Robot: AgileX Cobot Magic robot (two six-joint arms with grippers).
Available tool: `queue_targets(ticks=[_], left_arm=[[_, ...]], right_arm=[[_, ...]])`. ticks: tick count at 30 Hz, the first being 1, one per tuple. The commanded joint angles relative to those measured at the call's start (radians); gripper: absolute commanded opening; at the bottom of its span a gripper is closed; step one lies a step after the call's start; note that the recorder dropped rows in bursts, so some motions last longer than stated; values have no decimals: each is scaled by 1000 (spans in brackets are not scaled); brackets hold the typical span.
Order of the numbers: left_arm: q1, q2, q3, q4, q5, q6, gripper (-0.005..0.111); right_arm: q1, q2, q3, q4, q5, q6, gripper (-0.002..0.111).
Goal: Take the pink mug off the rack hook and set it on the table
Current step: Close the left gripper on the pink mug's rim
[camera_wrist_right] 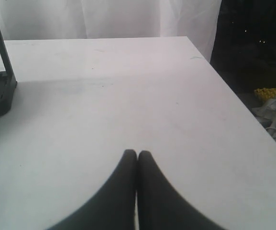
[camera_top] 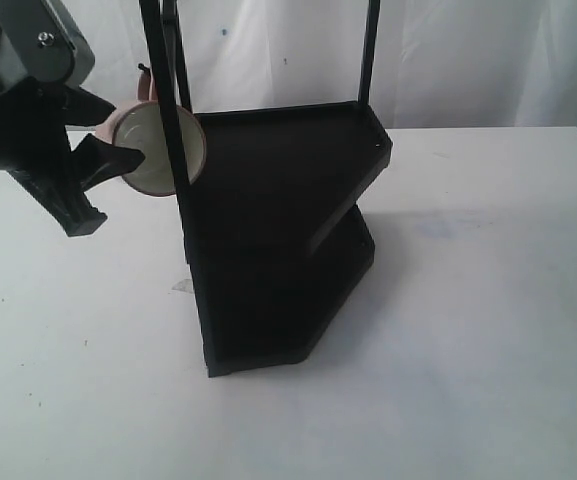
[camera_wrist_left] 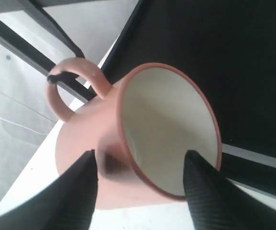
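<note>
White tabletop (camera_top: 488, 320), pink mug (camera_wrist_left: 90, 139) hanging on rack hook (camera_wrist_left: 61, 76), 10 o'clock of rack (camera_top: 278, 200).
L jaws apart, astride the mug; R jaws together, idle. Risk: pulling w/o lifting first snags handle (camera_wrist_left: 56, 98) on hook, tips rack.

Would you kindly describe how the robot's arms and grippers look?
The left gripper has black, tapering fingers with a fine woven texture; its wrist housing is grey metal with a screw. The right gripper has smooth black straight, tapering fingers.
</note>
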Motion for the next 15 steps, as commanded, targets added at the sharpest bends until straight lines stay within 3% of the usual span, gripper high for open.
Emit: queue_targets(ticks=[1,8,15], left_arm=[[-5,19,-6,-9,-27,-9,57],[-5,19,-6,-9,-100,-12,50],[-5,19,-6,-9,-96,-12,15]], right_arm=[[-4,-3,1,-8,-8,6,0],[-4,-3,1,-8,-8,6,0],[-4,-3,1,-8,-8,6,0]])
